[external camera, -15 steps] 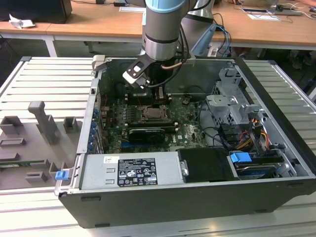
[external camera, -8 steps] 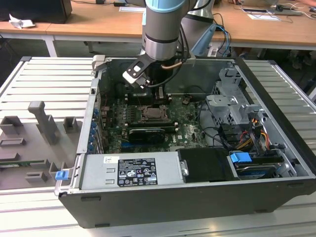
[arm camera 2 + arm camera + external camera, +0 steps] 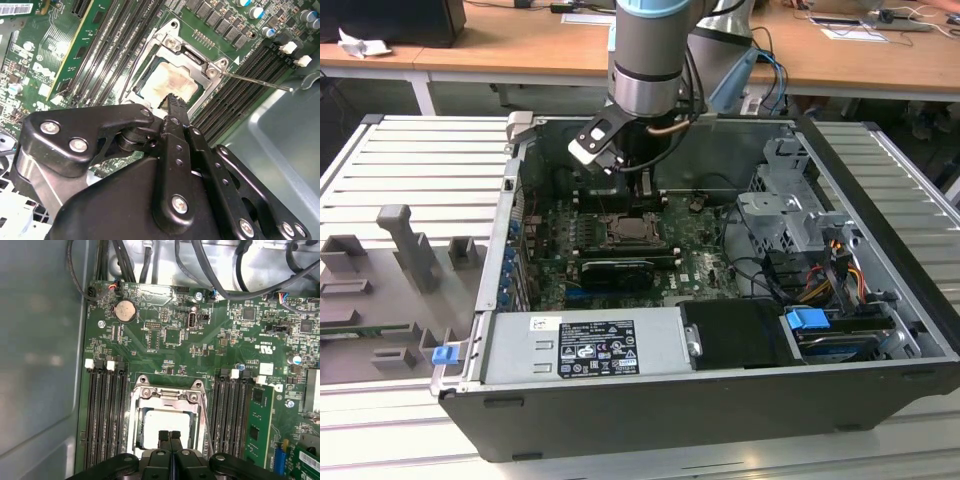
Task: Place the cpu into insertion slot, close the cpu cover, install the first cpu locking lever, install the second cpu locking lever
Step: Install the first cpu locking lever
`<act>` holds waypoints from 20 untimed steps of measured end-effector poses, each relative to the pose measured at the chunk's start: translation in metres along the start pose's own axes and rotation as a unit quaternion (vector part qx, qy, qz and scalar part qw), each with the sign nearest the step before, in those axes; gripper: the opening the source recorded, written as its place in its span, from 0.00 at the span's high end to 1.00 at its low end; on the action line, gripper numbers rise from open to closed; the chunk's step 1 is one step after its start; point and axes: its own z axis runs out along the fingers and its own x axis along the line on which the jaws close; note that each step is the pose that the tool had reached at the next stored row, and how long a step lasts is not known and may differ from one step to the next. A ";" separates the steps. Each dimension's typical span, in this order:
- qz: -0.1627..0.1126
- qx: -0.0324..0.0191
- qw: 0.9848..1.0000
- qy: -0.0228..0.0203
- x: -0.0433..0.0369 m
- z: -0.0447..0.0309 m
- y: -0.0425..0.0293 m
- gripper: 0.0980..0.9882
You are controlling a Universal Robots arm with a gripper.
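**Clenched claw over the seated cpu**

In the exterior view, an open computer case point(image 3: 720, 405) lies on a ribbed metal tabletop point(image 3: 400, 160), near its front edge. The arm reaches down into the case from its far wall. The claw point(image 3: 645, 188) hangs just above the insertion slot point(image 3: 625, 230), which sits near the middle of the green motherboard point(image 3: 695, 250). A grey power supply point(image 3: 580, 345) fills the case's near corner on the exterior view's left, and a drive cage point(image 3: 790, 205) stands on the exterior view's right.

In the second wrist view, the claw point(image 3: 173, 102) is clenched, its two black fingers point(image 3: 176, 112) pressed together with nothing between them. Their tip is over one edge of the cpu point(image 3: 167, 82); I cannot tell whether it touches. The cpu lies in the slot with its pale face up. The cpu cover point(image 3: 192, 54) lies down around it, showing the chip through its cut-out. A thin metal locking lever point(image 3: 257, 82) sticks out from one corner of the cover, across the black memory slots point(image 3: 235, 102).

In the first wrist view, the joined fingertips point(image 3: 163, 436) overlap the near edge of the cpu point(image 3: 162, 421), which is framed by the cover point(image 3: 167, 396). Banks of memory slots point(image 3: 105, 415) flank the socket on both sides. A coin cell point(image 3: 124, 311) sits near the board's far corner.
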 end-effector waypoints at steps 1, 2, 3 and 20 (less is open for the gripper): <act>0.000 0.000 1.000 0.000 0.0001 -0.0035 0.0000 0.99; 0.000 0.000 1.000 -0.001 0.0002 -0.0061 0.0000 0.99; 0.000 0.000 1.000 -0.001 0.0002 -0.0095 0.0000 0.99; -0.109 0.002 0.994 -0.005 0.0009 -0.0360 0.0000 0.99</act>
